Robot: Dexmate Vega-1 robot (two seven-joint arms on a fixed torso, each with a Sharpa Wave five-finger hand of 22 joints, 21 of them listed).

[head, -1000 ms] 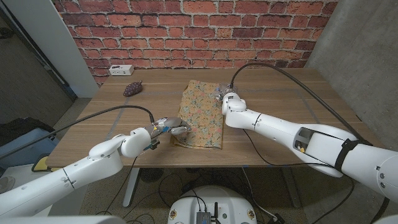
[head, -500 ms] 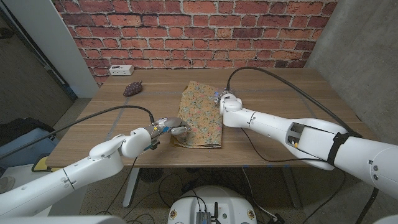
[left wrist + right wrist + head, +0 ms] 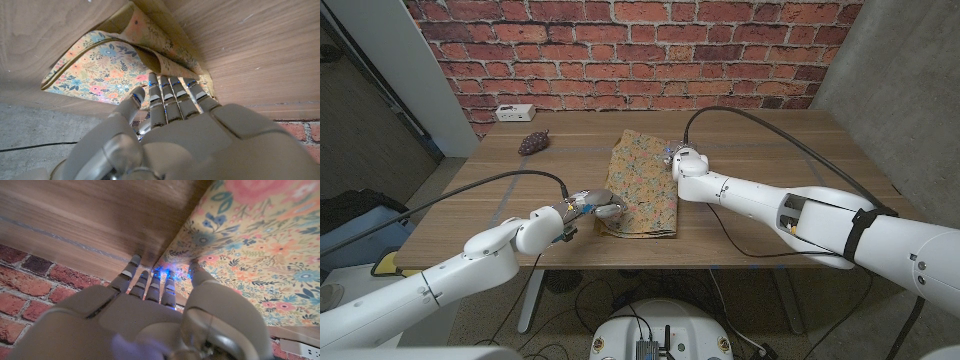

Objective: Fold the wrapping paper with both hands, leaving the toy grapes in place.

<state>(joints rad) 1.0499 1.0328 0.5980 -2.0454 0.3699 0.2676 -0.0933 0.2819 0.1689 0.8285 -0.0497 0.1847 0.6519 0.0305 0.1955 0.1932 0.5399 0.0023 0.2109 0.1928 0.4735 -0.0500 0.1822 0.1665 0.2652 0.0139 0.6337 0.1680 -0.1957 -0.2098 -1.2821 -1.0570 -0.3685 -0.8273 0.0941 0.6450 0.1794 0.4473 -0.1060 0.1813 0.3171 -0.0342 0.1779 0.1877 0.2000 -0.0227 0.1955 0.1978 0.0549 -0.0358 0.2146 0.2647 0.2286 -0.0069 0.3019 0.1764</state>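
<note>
The floral wrapping paper point(image 3: 642, 185) lies mid-table, partly folded into layers point(image 3: 100, 65). My left hand point(image 3: 593, 205) is at its near left corner; the fingers point(image 3: 170, 92) lie on a raised layer with the thumb against it, pinching the corner. At the paper's far right edge, my right hand point(image 3: 682, 160) has its thumb on the floral face point(image 3: 260, 255) and its fingertips point(image 3: 150, 277) at the rim, gripping the edge. The purple toy grapes point(image 3: 532, 143) sit apart at the far left of the table.
A white power strip point(image 3: 513, 112) lies at the table's far left edge by the brick wall. Black cables trail from both arms across the wooden table point(image 3: 770, 140). Bare wood shows to the left and right of the paper.
My right hand has shifted slightly left along the paper's far right edge. The left hand and the grapes have stayed put.
</note>
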